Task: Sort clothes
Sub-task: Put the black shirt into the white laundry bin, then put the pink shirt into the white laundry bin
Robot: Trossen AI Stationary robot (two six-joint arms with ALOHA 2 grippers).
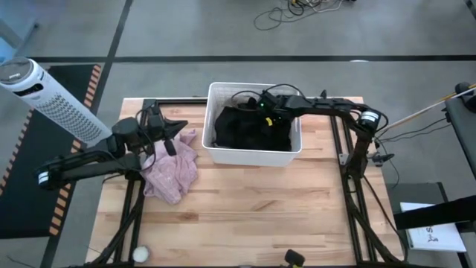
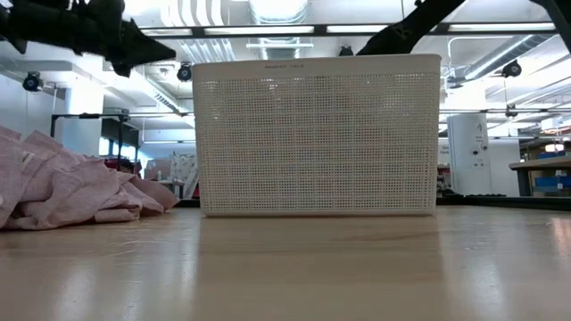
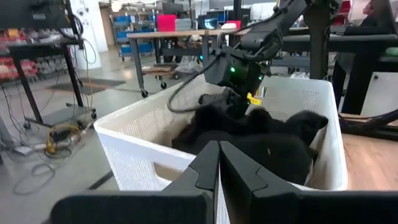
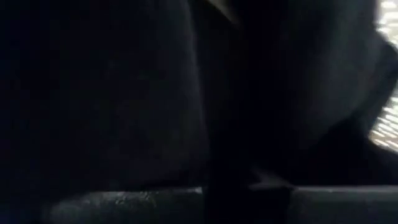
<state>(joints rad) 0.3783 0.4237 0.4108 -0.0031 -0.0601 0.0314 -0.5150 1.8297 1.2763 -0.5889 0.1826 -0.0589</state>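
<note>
The right gripper [image 1: 262, 106] is buried in the dark clothes [image 1: 249, 128] heaped in the white perforated plastic basket [image 1: 253, 156], clenched, seemingly on black fabric. The left gripper [image 3: 219, 163], pinched empty, hovers above the crumpled pale pink garment [image 1: 171, 170], lying on the wooden table [image 1: 260, 216] left of the basket, apparently sorted out.

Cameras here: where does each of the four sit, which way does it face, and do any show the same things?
High view: overhead, looking down on the table; both arms show.
Low view: at tabletop height, facing the white basket; arms above.
Left wrist view: on the left arm, past the shut left gripper toward the basket.
Right wrist view: inside the basket, against dark clothes.
Shared: the pink garment appears in the high and low views.
</note>
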